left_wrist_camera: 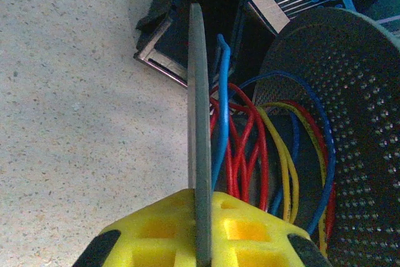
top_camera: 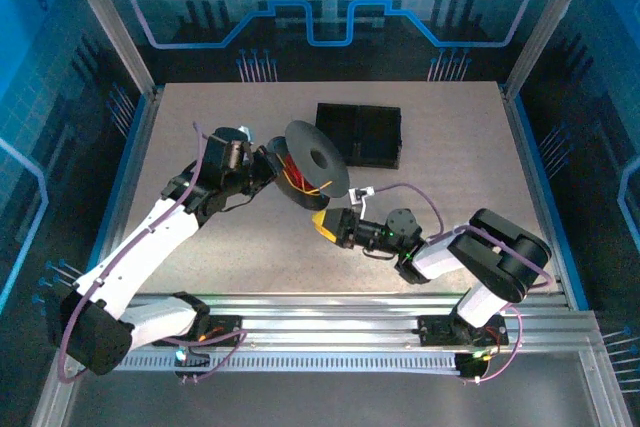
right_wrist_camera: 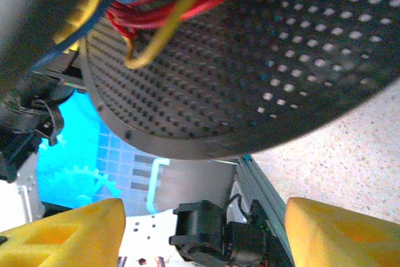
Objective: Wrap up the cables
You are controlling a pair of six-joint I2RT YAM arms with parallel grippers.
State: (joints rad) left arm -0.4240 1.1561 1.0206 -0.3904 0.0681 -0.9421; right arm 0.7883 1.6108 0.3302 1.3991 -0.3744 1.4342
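The left gripper (top_camera: pixel 264 164) is clamped shut on the thin rim of the near flange of a black perforated spool (top_camera: pixel 335 175), holding it off the table (top_camera: pixel 200 127) with its hub axis roughly level. The cables (left_wrist_camera: pixel 250 148), red, blue and yellow, are looped loosely round the hub between the two flanges. From the right wrist, a yellow cable end (right_wrist_camera: pixel 142 59) droops out over the flange edge, up and to the left of the jaw gap. The right gripper (top_camera: pixel 327 223), just beside the spool on its near side, is the arm nearer that end. Its yellow fingers (right_wrist_camera: pixel 69 232) stand wide apart with nothing between them. Behind the spool lies a black compartment tray (top_camera: pixel 360 134); I cannot tell what it holds.
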